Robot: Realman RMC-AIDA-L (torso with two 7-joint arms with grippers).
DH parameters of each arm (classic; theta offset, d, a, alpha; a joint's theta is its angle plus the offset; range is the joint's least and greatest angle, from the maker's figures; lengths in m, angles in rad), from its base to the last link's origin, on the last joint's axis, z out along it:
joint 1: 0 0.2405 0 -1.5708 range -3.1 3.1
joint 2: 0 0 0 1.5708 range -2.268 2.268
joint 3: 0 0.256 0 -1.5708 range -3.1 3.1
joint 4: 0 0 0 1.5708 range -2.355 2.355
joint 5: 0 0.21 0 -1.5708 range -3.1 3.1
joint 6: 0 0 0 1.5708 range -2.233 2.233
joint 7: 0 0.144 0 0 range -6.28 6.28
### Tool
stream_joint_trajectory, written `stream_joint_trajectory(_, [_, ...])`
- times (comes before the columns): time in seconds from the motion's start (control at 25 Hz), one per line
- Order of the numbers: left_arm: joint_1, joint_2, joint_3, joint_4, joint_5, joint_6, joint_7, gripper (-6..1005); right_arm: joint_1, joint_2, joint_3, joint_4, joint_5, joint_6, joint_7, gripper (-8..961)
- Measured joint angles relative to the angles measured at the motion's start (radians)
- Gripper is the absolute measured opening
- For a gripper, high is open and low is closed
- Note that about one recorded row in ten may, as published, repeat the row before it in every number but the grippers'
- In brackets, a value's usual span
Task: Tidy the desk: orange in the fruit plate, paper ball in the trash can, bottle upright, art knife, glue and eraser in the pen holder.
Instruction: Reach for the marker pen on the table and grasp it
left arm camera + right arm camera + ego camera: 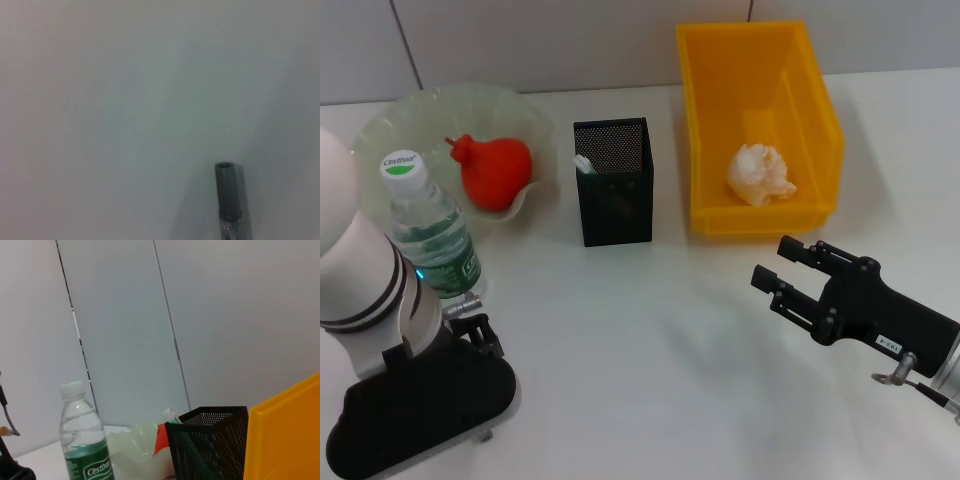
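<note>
Head view: we take the pen holder (614,182), a square black mesh cup, as our landmark. To its left sits the fruit plate (395,125), a pale green translucent dish with a scalloped rim, and the wrinkled red-orange fruit (496,171) rests in it. In front of the plate, further left of the holder, the bottle (430,229) stands upright, clear and ribbed with a white cap and green label. A white-tipped mint-green end, the glue (584,164), shows inside the holder at its left wall. To the right of the holder stands the trash can (760,125), a yellow-orange rectangular plastic bin, and the crumpled white paper ball (761,173) lies on its floor. The right gripper (778,272) hovers over the table (650,350) in front of the bin, its black fingers spread apart and gripping nothing. The left gripper (470,335) is low at the front, left of the holder; we cannot tell its state here.

Left wrist view: we see only the pale table surface and a slim dull grey rod, the art knife (227,192), which the head view does not show. Its hold is not visible.

Right wrist view: we see the bottle, holder, plate and bin edge from the side, against a panelled wall (200,315) with dark seams.
</note>
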Motion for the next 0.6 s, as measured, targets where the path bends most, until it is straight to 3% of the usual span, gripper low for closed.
stream_joint_trajectory(0.6, [0.005,0.0,0.03,-0.025,0.004,-0.035,-0.023,589,-0.002,-0.002,0.002,0.024,0.0,-0.006,-0.024,583])
